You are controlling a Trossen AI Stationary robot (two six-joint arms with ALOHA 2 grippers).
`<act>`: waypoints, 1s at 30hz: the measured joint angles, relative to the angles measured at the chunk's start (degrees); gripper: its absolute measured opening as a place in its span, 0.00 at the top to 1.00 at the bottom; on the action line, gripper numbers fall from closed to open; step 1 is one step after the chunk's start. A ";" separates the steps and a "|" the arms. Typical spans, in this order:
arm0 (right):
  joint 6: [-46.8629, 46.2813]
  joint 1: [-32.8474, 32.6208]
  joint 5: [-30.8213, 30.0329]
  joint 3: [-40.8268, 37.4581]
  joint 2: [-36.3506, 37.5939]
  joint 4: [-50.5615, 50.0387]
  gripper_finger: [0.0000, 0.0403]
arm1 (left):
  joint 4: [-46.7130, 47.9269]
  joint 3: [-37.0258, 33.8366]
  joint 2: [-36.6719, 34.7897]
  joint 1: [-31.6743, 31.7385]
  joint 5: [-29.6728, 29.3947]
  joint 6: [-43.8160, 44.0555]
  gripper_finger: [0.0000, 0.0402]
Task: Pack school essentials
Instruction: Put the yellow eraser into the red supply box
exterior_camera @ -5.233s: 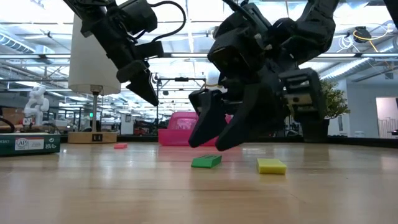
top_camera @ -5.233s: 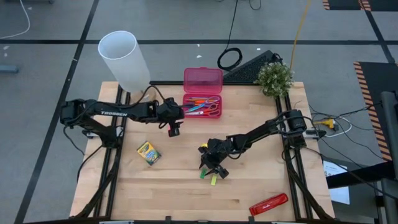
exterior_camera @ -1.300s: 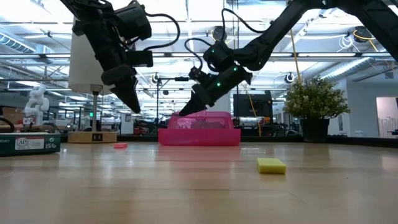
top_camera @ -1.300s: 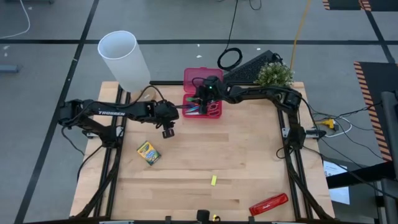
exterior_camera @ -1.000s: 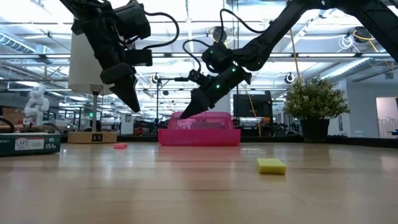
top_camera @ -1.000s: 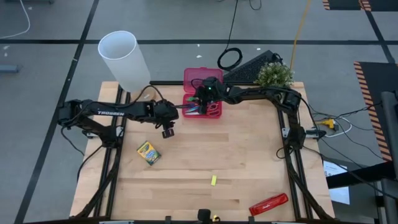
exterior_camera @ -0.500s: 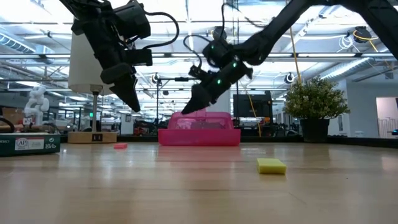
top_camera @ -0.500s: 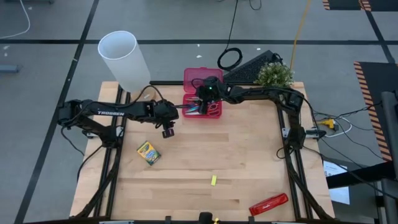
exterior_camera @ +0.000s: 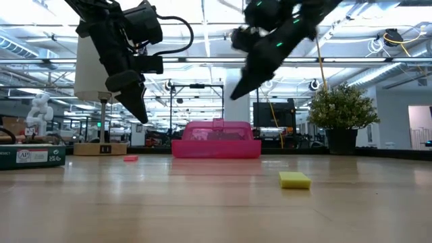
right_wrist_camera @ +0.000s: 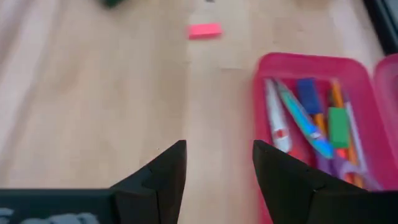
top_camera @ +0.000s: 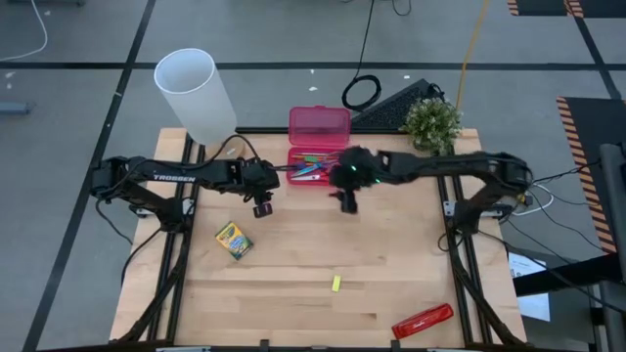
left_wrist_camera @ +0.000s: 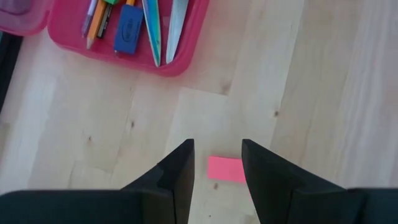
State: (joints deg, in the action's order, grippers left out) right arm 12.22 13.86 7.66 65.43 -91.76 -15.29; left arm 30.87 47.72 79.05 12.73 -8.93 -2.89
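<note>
Both arms hover raised, left gripper (top_camera: 262,207) and right gripper (top_camera: 347,203) parted, empty.

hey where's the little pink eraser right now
The pink eraser lies on the bare table, a little way off the pink case. In the left wrist view it sits just ahead of the open left gripper, which hangs over it.

The light is bright and even, and shadows on the table (top_camera: 391,274) are soft. In the low view, ceiling lamps glare and both arms look like dark silhouettes. The right wrist view is blurred; the left wrist view is sharper.
</note>
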 joint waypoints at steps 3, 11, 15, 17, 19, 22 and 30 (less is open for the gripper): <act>-1.16 -3.55 -0.12 -5.03 5.55 0.42 0.56 | -0.12 0.00 0.00 -0.11 0.00 0.35 0.66; -7.38 -13.16 -0.10 -12.25 12.06 0.49 0.56 | -1.11 0.00 0.00 -0.13 0.00 0.99 0.66; -8.51 -17.07 -0.11 -13.01 12.06 0.70 0.56 | -1.11 0.00 0.00 -0.25 0.00 2.68 0.66; -8.48 -18.83 -0.11 -13.24 12.06 0.69 0.56 | -1.09 0.00 0.00 -0.64 0.00 3.74 0.66; -8.32 -20.32 -0.11 -13.31 12.06 0.66 0.55 | -1.09 0.00 0.00 -1.30 0.00 4.68 0.66; -8.27 -22.36 -0.13 -13.31 11.67 1.16 0.52 | -1.11 0.00 0.00 -2.58 -0.10 6.04 0.66; -3.61 -26.49 5.94 -13.31 4.39 7.65 0.42 | -1.43 0.00 0.00 -6.83 -3.00 12.73 0.66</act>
State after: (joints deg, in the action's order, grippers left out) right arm 8.60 -12.63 13.61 52.12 -87.37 -7.64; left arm 29.44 47.72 79.05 5.90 -11.93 9.84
